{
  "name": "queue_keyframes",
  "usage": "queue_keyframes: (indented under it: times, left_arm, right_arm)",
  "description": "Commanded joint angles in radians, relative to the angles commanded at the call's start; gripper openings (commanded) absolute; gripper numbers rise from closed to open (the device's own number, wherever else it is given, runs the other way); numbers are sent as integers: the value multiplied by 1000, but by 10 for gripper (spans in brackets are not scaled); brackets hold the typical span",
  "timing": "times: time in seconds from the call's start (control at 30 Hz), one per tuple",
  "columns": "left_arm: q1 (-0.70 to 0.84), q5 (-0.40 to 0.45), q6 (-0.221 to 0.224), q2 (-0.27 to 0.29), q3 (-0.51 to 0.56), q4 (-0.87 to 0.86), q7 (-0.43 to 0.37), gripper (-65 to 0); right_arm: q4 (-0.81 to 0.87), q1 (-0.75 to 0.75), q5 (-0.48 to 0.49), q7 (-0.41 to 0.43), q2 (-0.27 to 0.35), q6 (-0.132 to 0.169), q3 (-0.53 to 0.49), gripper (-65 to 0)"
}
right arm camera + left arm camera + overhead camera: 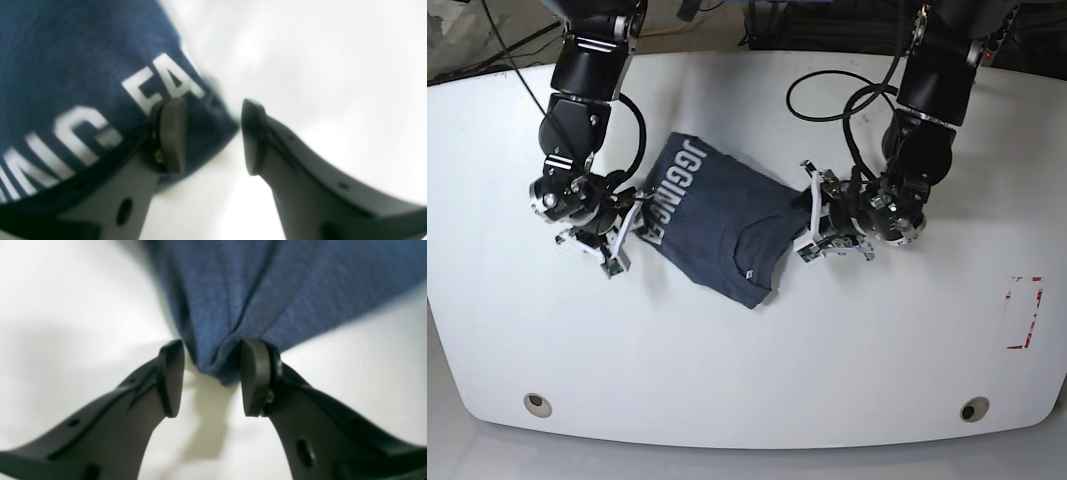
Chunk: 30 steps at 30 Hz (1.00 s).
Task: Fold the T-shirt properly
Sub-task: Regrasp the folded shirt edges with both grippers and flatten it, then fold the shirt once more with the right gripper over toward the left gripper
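Observation:
The T-shirt (717,225) lies partly folded on the middle of the white table (747,370), dark navy with white lettering (670,190) along its left edge. My left gripper (213,376) is open, its pads on either side of a bunched corner of the T-shirt (267,290); the cloth touches the right pad. In the base view this gripper (812,218) sits at the shirt's right edge. My right gripper (213,136) is open too, one pad over the lettered T-shirt (66,66), the other over bare table. It (627,235) is at the shirt's left edge.
A red outlined rectangle (1024,312) is marked near the table's right edge. Two round fittings (538,404) (973,409) sit near the front edge. Black cables (847,105) loop over the back of the table by the left arm.

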Motion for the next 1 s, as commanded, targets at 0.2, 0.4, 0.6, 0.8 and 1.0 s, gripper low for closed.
queue_keyframes:
  times: [0.2, 0.4, 0.6, 0.8, 1.0]
  left_arm:
    - [-26, -2, -2, -46, -20, 52, 2, -403]
    - [2, 0, 0, -44, -112, 209, 5, -403]
    - [55, 6, 6, -17, -138, 299, 5, -403]
    - [81, 5, 75, 34, -143, 344, 87, -329]
    - [117, 5, 235, 91, -133, 385, 95, -233]
  right_arm:
    - [199, -37, 0, -114, -37, 0, -41, -395]
    - [81, 3, -2, -110, 17, 0, -92, -400]
    - [6, -29, 0, -71, 9, 0, -109, -401]
    - [114, -152, 0, -75, -28, 0, -253, -401]
    - [153, -245, -5, -75, -126, 0, -419, -401]
